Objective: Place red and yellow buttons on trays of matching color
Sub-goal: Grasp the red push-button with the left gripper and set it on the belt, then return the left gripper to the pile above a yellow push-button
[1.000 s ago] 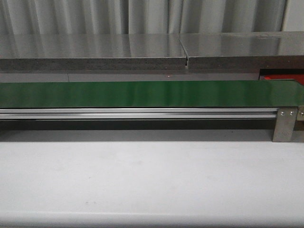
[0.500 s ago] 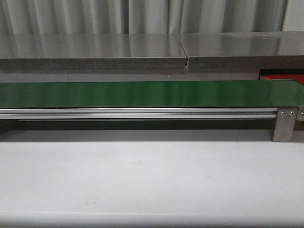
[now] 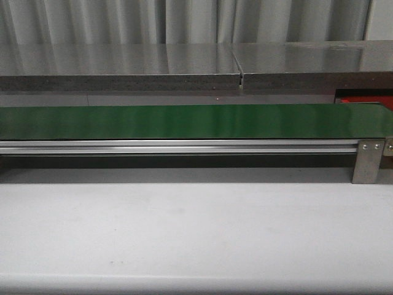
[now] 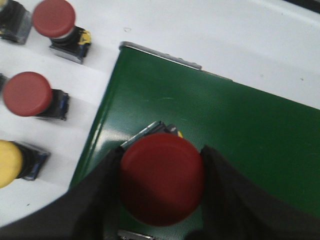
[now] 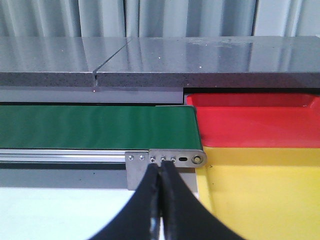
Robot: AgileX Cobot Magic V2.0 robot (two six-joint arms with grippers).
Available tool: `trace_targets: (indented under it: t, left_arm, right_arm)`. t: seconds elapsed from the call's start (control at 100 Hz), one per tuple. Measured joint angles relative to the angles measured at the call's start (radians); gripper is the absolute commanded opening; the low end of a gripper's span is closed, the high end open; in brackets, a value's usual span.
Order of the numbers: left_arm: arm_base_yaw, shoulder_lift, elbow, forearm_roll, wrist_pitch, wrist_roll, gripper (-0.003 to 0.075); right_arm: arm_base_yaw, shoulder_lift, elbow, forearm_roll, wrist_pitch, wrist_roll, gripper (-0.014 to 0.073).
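Observation:
In the left wrist view my left gripper (image 4: 162,155) is shut on a red button (image 4: 161,180), one black finger against each side of its round cap, over the end of the green belt (image 4: 245,125). Two more red buttons (image 4: 53,17) (image 4: 26,93) and a yellow button (image 4: 7,162) stand on the white table beside the belt. In the right wrist view my right gripper (image 5: 161,167) is shut and empty, near the belt's end bracket. The red tray (image 5: 255,122) and the yellow tray (image 5: 260,192) lie side by side past the belt's end. Neither gripper shows in the front view.
The long green belt (image 3: 184,121) runs across the front view on an aluminium rail (image 3: 178,146), with a metal bracket (image 3: 368,161) at its right end. A corner of the red tray (image 3: 365,99) shows behind it. A grey counter (image 3: 123,64) stands at the back.

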State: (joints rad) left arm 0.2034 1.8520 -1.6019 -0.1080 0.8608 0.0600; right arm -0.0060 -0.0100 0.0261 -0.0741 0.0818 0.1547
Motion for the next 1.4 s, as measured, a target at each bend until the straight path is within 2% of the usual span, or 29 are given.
trace_targets:
  t: [0.26, 0.38, 0.43, 0.5, 0.62, 0.67, 0.72, 0.93, 1.17, 1.4]
  left_arm:
    - [-0.039, 0.095, -0.030, -0.038, 0.013, 0.000, 0.0008]
    - [-0.039, 0.098, -0.036, -0.059, 0.019, 0.000, 0.0064]
    - [-0.041, 0.098, -0.038, -0.063, 0.027, 0.000, 0.0121]
    - [-0.041, 0.098, -0.040, -0.065, 0.033, 0.000, 0.0246]
    - [-0.041, 0.098, -0.042, -0.065, 0.040, 0.000, 0.0556]
    - [-0.041, 0.098, -0.042, -0.065, 0.043, 0.000, 0.0651]
    - [-0.041, 0.098, -0.042, -0.067, 0.044, 0.000, 0.0703]
    - [-0.041, 0.100, -0.073, -0.086, 0.075, 0.000, 0.0654]
    - [-0.041, 0.078, -0.169, -0.135, 0.124, 0.028, 0.0652]
    - [-0.035, -0.035, -0.175, -0.098, 0.146, 0.037, 0.0652]
  right_arm:
    - [0.000, 0.000, 0.000, 0.000, 0.000, 0.000, -0.0116]
    - [0.000, 0.000, 0.000, 0.000, 0.000, 0.000, -0.0116]
    - [0.000, 0.000, 0.000, 0.000, 0.000, 0.000, -0.0116]
    - [0.000, 0.000, 0.000, 0.000, 0.000, 0.000, -0.0116]
    - [0.000, 0.000, 0.000, 0.000, 0.000, 0.000, -0.0116]
    - [0.000, 0.000, 0.000, 0.000, 0.000, 0.000, -0.0116]
    - [0.000, 0.000, 0.000, 0.000, 0.000, 0.000, -0.0116]
    - [0.000, 0.000, 0.000, 0.000, 0.000, 0.000, -0.0116]
    - [0.000, 0.000, 0.000, 0.000, 0.000, 0.000, -0.0116]
    - [0.000, 0.000, 0.000, 0.000, 0.000, 0.000, -0.0116]
